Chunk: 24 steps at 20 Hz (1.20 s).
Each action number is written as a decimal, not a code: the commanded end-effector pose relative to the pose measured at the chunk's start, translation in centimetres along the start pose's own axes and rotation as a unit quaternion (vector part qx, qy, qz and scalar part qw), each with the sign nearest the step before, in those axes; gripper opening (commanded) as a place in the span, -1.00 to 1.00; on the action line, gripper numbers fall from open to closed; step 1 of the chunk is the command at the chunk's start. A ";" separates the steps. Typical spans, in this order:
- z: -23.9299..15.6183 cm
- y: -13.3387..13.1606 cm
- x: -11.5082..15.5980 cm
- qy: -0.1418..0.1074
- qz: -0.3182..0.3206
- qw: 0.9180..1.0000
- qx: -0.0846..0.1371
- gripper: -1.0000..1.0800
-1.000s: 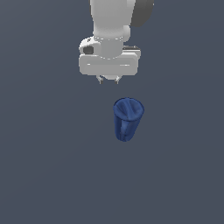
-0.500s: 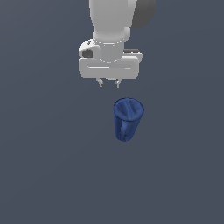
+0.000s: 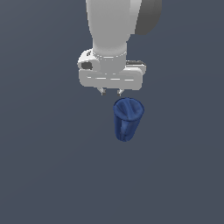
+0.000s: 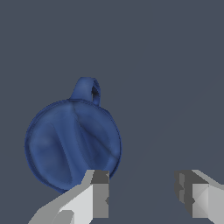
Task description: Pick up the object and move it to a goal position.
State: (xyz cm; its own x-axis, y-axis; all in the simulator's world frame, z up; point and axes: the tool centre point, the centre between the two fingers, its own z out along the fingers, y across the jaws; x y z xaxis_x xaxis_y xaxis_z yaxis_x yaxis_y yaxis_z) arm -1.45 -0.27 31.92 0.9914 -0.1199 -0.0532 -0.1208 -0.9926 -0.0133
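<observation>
Cup-shaped and dark blue, the object (image 3: 127, 119) stands on the flat grey floor (image 3: 43, 175), wider at its rim than at its base, with faint vertical ribs down its side in the exterior view. From my wrist I look down on it (image 4: 72, 146) as a round disc crossed by faint creases, and there a small loop like a handle (image 4: 87, 89) sticks out from the rim; the exterior view shows that loop end-on, as a lighter upright strip down the object's near side. My gripper (image 3: 111, 92) hangs above the floor just beside the object's rim, toward the exterior view's left, not touching it. My fingers are spread apart with nothing between them: the wrist view shows a wide stretch of bare floor between the two pads (image 4: 99, 194), one of which overlaps the edge of the disc in that picture. In the exterior view only the two small tips poke out below my pale hand body, so the gap is hard to judge there. Whether the object is hollow I cannot tell from either picture.
</observation>
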 end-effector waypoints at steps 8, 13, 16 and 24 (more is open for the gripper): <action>1.8 -1.6 4.2 -0.039 0.056 0.998 0.013 0.23; 3.1 -2.4 6.1 -0.060 0.084 0.995 0.018 0.23; 4.0 -2.9 7.1 -0.072 0.100 0.992 0.021 0.23; 6.6 -4.2 9.3 -0.106 0.141 0.984 0.026 0.23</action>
State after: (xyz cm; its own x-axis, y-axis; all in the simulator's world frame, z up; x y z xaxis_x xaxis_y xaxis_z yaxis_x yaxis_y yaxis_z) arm 7.55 2.75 25.40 0.8946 -0.3657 -0.2570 -0.3835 -0.9233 -0.0215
